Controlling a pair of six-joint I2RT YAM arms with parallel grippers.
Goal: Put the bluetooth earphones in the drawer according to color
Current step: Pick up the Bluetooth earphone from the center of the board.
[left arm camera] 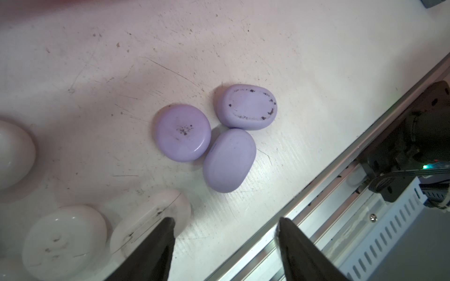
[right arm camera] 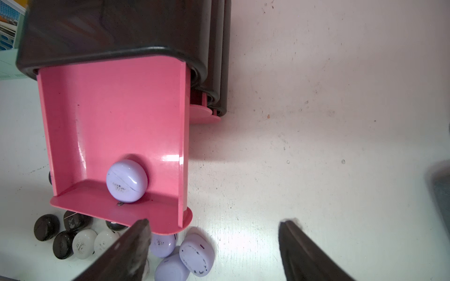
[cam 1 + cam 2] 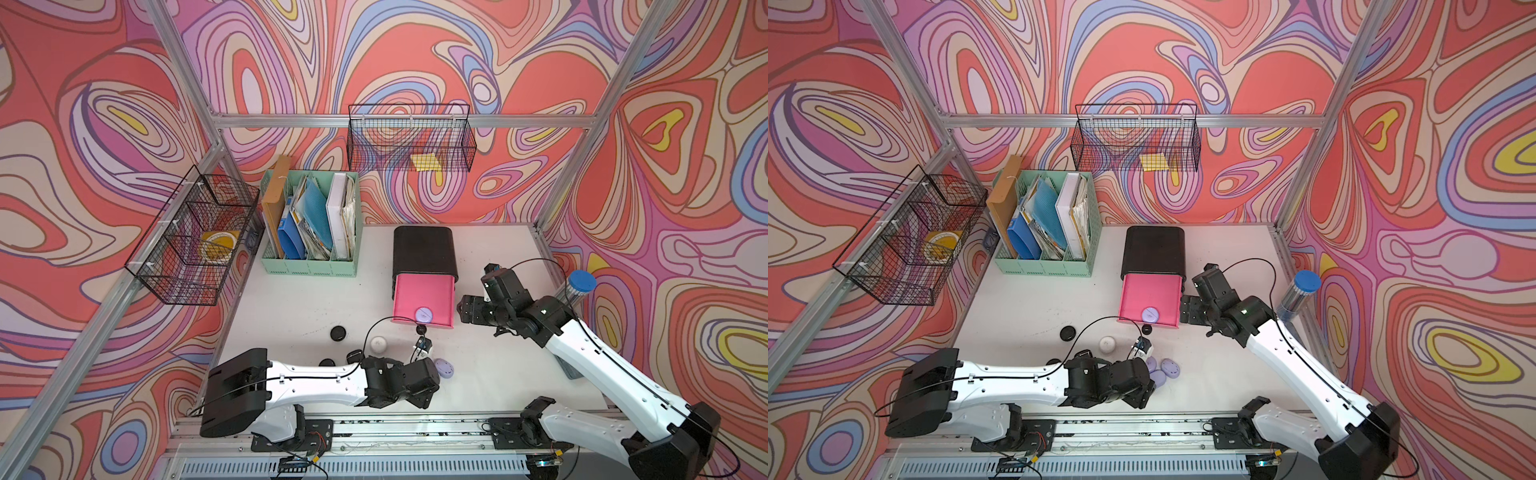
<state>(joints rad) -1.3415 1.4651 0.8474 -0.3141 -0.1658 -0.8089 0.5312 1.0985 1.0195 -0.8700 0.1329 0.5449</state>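
Standing toward the back of the table [image 3: 311,307], the black cabinet [image 3: 424,249] is found with its top pink drawer [image 3: 419,291] drawn out, one purple earphone case [image 3: 424,314] inside. The right gripper [image 2: 215,223] is held beside that drawer, jaws spread and empty. The left gripper [image 1: 225,222], jaws likewise apart and empty, is set short of three clustered purple cases [image 1: 182,133]. One case should be centred between the jaws, neighbours cleared, before closing.

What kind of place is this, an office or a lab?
Most likely a robot test booth dressed as a desk: a left arm and a right arm mounted on a rail, patterned backdrop walls on a metal frame, and props like a file organizer and a drawer cabinet.
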